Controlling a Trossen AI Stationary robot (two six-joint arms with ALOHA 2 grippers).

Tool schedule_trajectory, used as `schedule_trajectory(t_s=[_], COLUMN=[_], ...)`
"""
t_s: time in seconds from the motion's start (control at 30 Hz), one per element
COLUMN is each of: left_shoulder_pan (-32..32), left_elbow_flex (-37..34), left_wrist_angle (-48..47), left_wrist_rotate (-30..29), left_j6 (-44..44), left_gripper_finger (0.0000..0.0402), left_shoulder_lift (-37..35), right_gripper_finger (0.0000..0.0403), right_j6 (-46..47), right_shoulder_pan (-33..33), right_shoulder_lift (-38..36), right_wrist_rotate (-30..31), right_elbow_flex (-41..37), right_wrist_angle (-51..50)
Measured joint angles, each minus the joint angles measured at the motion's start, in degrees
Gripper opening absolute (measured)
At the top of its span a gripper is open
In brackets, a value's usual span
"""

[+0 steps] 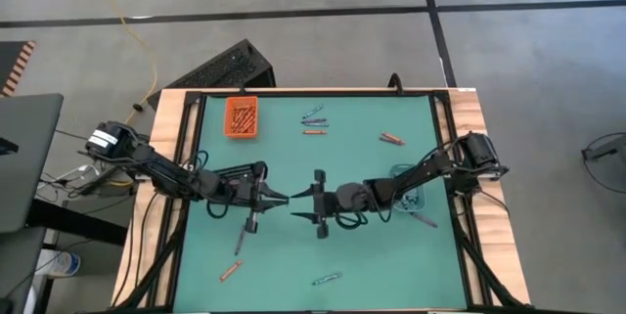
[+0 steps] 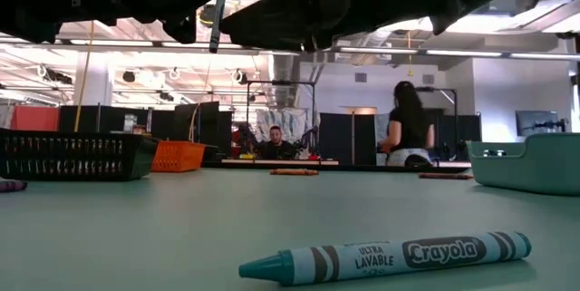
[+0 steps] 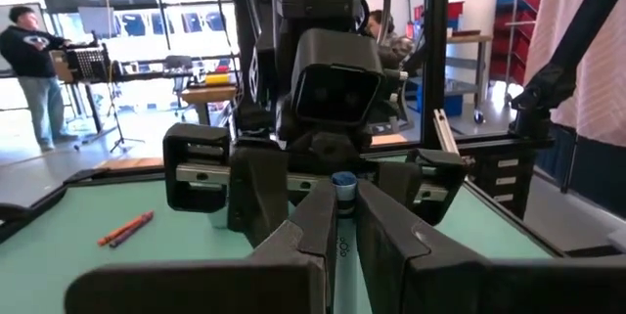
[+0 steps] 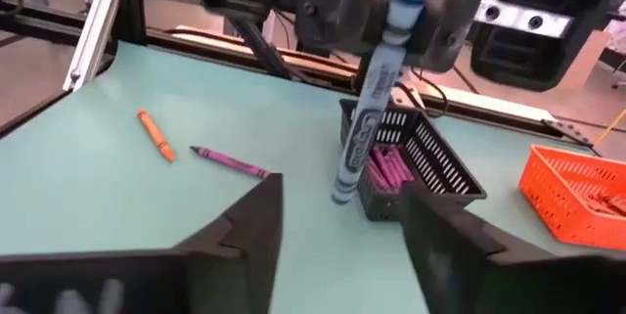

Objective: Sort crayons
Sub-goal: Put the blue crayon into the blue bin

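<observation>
One blue crayon [image 4: 367,109], light, stiff and snappable, hangs clamped by its end in the left pincer [image 1: 266,197]; the right pincer [image 1: 311,200] gapes apart.

Left gripper [image 1: 282,198] clamped, right gripper [image 1: 296,203] spread.

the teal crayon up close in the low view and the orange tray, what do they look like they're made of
Teal crayon: likely wax in a matte paper wrapper, shown by its printed label, striped bands and bare coloured tip. Orange tray: looks like moulded plastic, with lattice walls and a uniform bright colour.
</observation>
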Motion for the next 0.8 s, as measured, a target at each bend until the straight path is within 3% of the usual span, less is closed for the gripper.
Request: schedule_trajectory(t_s=[0.2,0.6,0.8], left_shoulder_pan=[0.00,0.04,0.23], left_elbow_flex=[0.00,0.00,1.55], left_wrist_angle=[0.06,8.46,7.84], left_wrist_rotate=[0.00,-0.98,-1.81], left_j6=[0.34,4.57,6.34], left_gripper_finger=[0.0018,0.0018,0.0018], left_shoulder_lift=[0.00,-0.01,-0.02], right_gripper_finger=[0.0260,0.0260,0.0260], right_j6=[0.46,0.42,0.39], right_shoulder_pan=[-0.63,-2.12,-2.83], right_shoulder_lift=[0.00,-0.02,-0.02], right_wrist_rotate=[-0.10,-2.73,-2.78], right_elbow_flex=[0.00,0.00,0.00], right_wrist_angle=[3.45,9.30,12.01])
